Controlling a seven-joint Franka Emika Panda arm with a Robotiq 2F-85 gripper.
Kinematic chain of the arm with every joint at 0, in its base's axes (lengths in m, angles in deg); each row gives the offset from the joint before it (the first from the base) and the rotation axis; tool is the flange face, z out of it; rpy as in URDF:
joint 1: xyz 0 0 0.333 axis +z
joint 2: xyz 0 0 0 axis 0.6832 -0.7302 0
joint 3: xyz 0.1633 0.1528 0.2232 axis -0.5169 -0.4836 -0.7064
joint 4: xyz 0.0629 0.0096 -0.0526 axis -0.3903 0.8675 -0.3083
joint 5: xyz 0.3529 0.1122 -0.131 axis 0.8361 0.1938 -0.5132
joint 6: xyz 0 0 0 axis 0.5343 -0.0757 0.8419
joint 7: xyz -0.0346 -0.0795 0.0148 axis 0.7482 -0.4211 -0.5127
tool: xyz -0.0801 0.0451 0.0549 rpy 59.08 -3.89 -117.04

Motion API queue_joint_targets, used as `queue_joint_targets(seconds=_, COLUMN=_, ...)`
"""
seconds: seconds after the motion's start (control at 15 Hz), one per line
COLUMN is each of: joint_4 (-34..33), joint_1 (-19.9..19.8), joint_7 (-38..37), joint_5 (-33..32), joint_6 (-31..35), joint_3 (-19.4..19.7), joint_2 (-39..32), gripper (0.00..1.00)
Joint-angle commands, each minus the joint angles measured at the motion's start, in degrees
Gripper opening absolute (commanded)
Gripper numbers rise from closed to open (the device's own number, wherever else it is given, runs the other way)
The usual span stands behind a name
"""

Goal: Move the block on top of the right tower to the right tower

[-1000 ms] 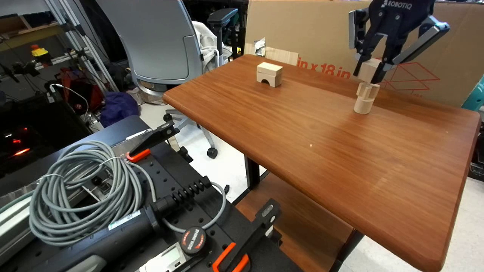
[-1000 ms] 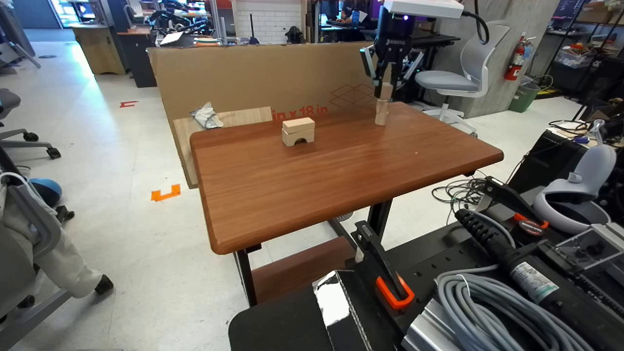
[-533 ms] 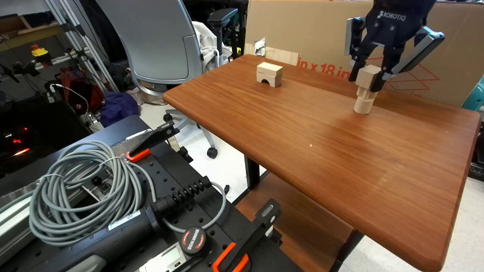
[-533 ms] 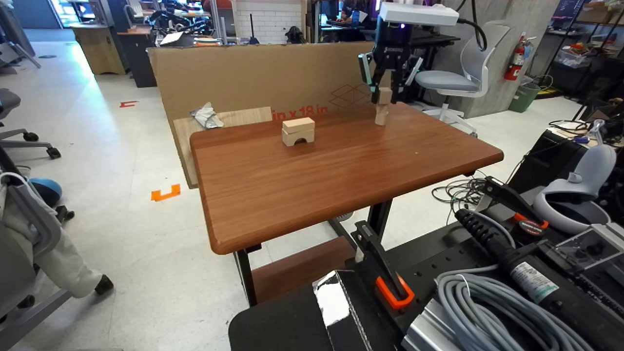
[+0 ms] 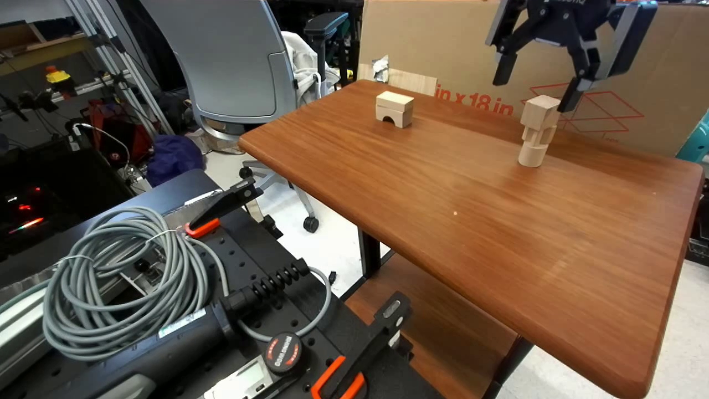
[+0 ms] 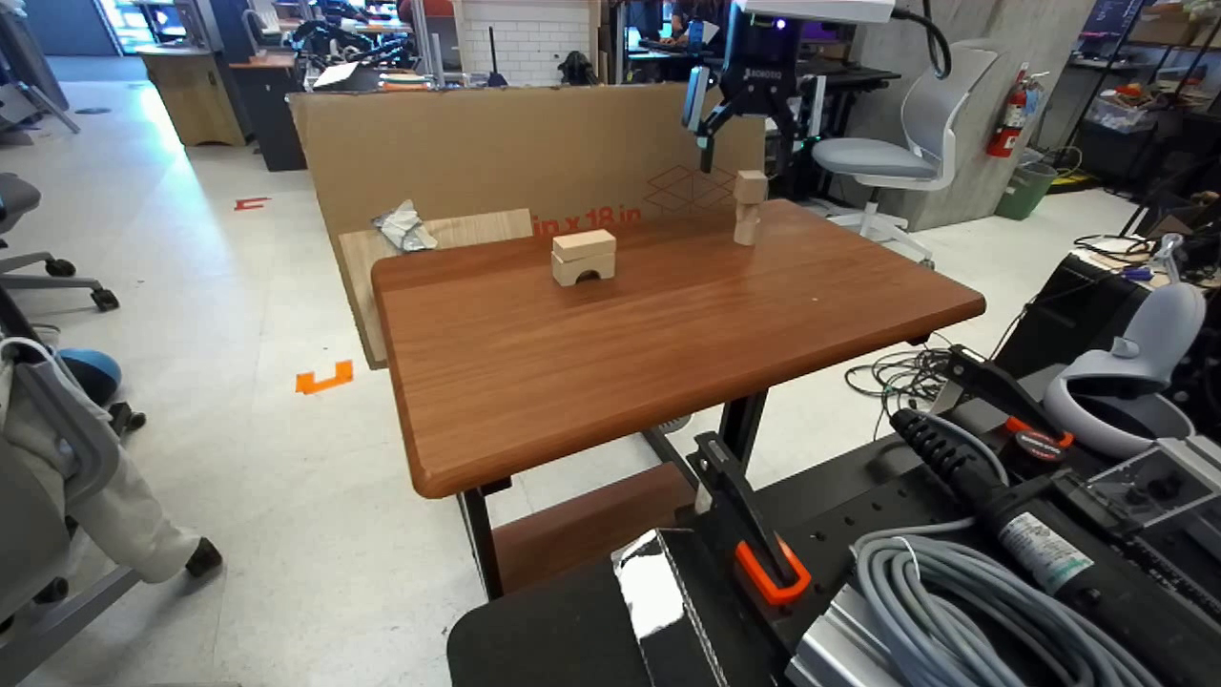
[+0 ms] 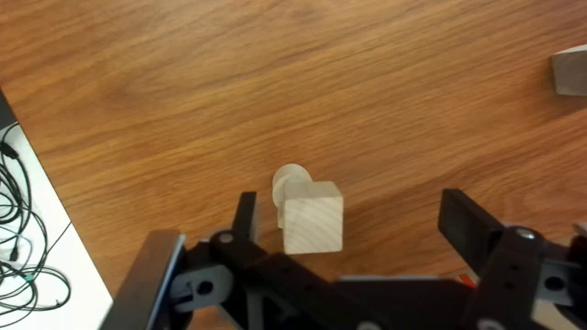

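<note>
A pale wooden cube, the block [image 5: 539, 113], rests on top of the slim right tower [image 5: 532, 154], seen in both exterior views. Above it is my gripper [image 5: 535, 90], its jaws spread wide and holding nothing. In an exterior view the block [image 6: 750, 186] sits squarely enough on the tower [image 6: 745, 231], below the level of the gripper body. The wrist view looks down on the block's top face [image 7: 313, 225], nearer to the left finger [image 7: 245, 213] and apart from both. Most of the tower is hidden beneath it there; a round lower piece shows behind.
An arched block with a flat block on it [image 5: 394, 110] stands elsewhere on the wooden table [image 5: 471, 221]; its corner [image 7: 571, 73] enters the wrist view. A large cardboard sheet [image 6: 515, 143] rises behind the table, close to the tower. A chair [image 5: 232, 61] stands beyond the table.
A second ago the gripper was shut on the block above the tower; it then lowered it onto the stack. Since then the jaws have opened and the gripper has risen, leaving the block there.
</note>
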Motion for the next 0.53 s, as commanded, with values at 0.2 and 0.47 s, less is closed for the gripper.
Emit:
queue_joint_targets(seconds=0.2, joint_4=8.31, joint_1=4.0, joint_7=-5.73, joint_5=0.1, joint_6=-0.19, joint_3=0.22, joint_2=8.87, gripper=1.0)
queue_joint_targets(seconds=0.47, joint_4=13.69, joint_1=6.12, joint_7=-8.73, joint_5=-0.02, joint_6=-0.1, joint_3=-0.11, joint_2=13.82, gripper=1.0)
